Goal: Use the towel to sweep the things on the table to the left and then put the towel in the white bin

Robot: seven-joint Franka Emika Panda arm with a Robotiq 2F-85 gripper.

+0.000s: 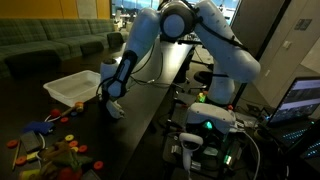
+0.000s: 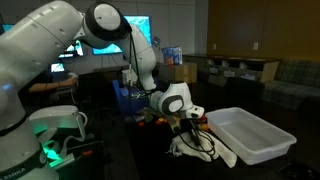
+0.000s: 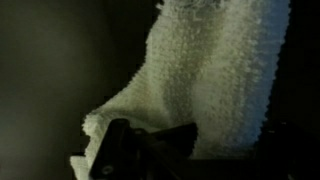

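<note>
Beside the white bin [image 1: 75, 87], the end effector [image 1: 112, 102] grips the towel [image 1: 116, 110], clutter [image 1: 68, 150] nearby.

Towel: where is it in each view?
In an exterior view: towel left of centre, just right of the white bin.
In an exterior view: lower middle, left of the bin.
Wrist view: fills centre and right.
Shared landmark: white bin, both exterior views.

The bin [image 1: 75, 87] stands on the table [image 1: 140, 115], and the towel [image 1: 114, 108] is just beside it, under the gripper [image 1: 112, 101]. Small things [image 1: 50, 145] lie scattered on the table before the bin, nearer the camera.
</note>
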